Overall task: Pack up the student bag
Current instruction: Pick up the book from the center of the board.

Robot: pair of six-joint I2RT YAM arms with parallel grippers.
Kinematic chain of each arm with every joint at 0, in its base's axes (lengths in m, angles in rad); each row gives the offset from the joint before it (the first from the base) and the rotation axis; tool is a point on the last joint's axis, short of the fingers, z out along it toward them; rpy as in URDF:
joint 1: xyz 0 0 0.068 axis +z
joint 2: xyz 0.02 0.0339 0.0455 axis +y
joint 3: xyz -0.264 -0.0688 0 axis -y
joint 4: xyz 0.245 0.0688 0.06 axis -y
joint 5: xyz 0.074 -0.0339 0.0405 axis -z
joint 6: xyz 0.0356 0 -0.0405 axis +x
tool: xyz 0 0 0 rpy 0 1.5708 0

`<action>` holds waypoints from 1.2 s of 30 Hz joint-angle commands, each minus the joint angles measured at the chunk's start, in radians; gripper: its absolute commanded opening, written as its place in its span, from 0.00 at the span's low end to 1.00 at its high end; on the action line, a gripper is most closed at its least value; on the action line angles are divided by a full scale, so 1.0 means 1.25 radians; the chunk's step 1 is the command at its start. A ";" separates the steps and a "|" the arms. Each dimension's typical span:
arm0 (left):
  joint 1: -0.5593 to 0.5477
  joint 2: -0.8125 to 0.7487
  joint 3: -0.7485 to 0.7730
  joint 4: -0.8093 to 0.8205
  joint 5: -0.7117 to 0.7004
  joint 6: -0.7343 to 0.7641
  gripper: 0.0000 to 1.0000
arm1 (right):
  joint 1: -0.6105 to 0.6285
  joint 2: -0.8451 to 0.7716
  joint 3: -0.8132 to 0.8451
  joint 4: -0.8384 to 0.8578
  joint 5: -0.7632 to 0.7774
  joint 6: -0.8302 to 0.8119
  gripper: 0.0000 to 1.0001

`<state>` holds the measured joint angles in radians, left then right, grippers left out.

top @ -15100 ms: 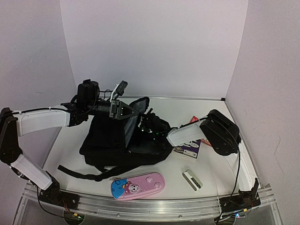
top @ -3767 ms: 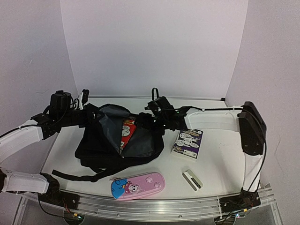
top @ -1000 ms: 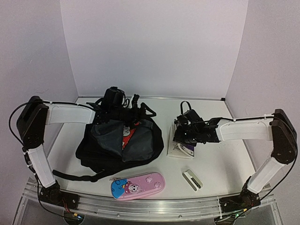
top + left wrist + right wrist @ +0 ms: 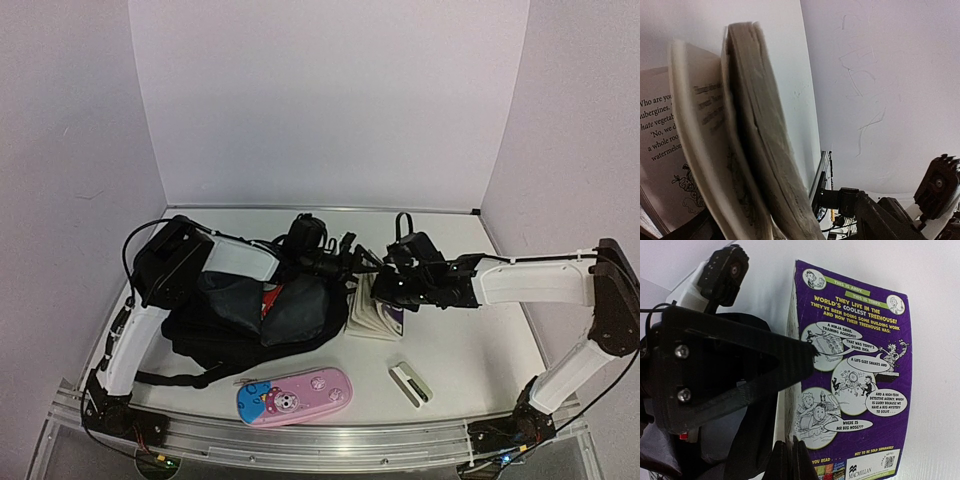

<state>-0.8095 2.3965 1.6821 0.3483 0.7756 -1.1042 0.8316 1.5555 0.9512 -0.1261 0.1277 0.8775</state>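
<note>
Swinging over from the student bag (image 4: 232, 335) (lying open at 9 o'clock of the book (image 4: 372, 322)) the left gripper (image 4: 354, 262) straddles that raised book, jaws apart; the right gripper (image 4: 378, 290) stays clamped on its cover — a handover looks imminent.

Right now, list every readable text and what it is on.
Book back cover: "THEY LIVE IN THE WORLD'S COOLEST TREEHOUSE!"
Same cover: "A NINJA SNAIL TRAINING ACADEMY!"
Same cover: "WHERE IS MR BIG NOSE??"
Same cover, bottom: "MACMILLAN"
Inner page: "hate vegetab", "a whole roo", cut off.
Pencil case and red book in the student bag: too small to read.
</note>
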 commanded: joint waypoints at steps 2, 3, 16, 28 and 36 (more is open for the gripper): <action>-0.010 0.027 0.030 0.024 0.025 -0.020 0.80 | 0.002 -0.031 0.001 0.045 -0.017 -0.015 0.21; -0.010 0.029 0.031 0.024 0.024 -0.020 0.77 | 0.002 -0.034 -0.001 0.043 -0.014 -0.016 0.26; -0.010 0.073 0.056 0.058 0.042 -0.051 0.18 | -0.001 -0.117 -0.035 -0.015 0.076 -0.002 0.64; -0.008 -0.063 -0.015 0.181 0.080 0.041 0.00 | -0.156 -0.254 -0.065 -0.055 -0.015 -0.085 0.96; -0.006 -0.269 -0.056 0.188 0.104 0.082 0.00 | -0.240 -0.394 -0.074 -0.015 -0.245 -0.145 0.98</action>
<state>-0.8127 2.3109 1.6105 0.4536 0.8540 -1.0644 0.5583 1.1365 0.8706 -0.1930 0.0108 0.7502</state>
